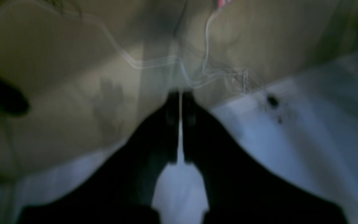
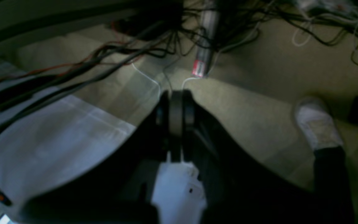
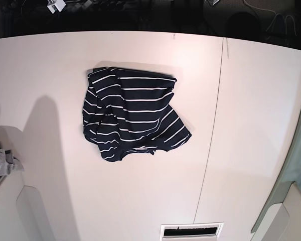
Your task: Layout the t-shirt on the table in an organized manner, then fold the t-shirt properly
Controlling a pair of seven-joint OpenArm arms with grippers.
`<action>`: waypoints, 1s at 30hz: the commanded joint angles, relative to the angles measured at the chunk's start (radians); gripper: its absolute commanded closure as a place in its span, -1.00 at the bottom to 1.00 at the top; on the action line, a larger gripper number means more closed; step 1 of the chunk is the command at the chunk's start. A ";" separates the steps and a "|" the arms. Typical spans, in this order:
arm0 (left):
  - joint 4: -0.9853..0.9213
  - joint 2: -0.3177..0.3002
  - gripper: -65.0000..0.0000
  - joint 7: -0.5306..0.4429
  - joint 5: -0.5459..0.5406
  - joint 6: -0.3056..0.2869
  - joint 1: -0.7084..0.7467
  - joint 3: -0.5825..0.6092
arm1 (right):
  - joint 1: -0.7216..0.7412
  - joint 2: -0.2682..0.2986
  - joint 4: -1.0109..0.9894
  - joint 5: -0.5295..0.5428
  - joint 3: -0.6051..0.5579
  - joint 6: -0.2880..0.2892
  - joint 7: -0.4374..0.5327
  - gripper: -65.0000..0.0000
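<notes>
Centrally, toward the far side of the white counter (image 3: 251, 100), the t-shirt (image 3: 133, 118) lies in a crumpled heap, navy with thin white stripes, folded over itself and left of the dark seam line (image 3: 210, 135). Its fabric looks soft, light and limp, so it would likely drape and slide; an outer hem edge or sleeve seems the sensible hold. A grey cloth (image 3: 0, 165) sits at the left edge, well apart. Left end effector (image 1: 180, 102) and right end effector (image 2: 176, 102) are closed and empty, both over the counter's edge above the floor.
</notes>
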 commanded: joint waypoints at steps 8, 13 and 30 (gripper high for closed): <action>-0.071 0.064 0.92 -0.017 -0.003 -0.005 -0.066 0.034 | 0.022 -0.031 -0.043 0.063 0.003 0.012 0.028 1.00; -0.071 0.063 0.92 -0.035 -0.003 -0.004 -0.052 0.034 | 0.022 -0.030 -0.043 0.190 0.003 0.012 0.053 1.00; -0.071 0.064 0.92 -1.321 -0.006 -0.005 0.084 0.034 | 0.021 -0.034 -0.044 0.212 0.003 0.012 0.113 1.00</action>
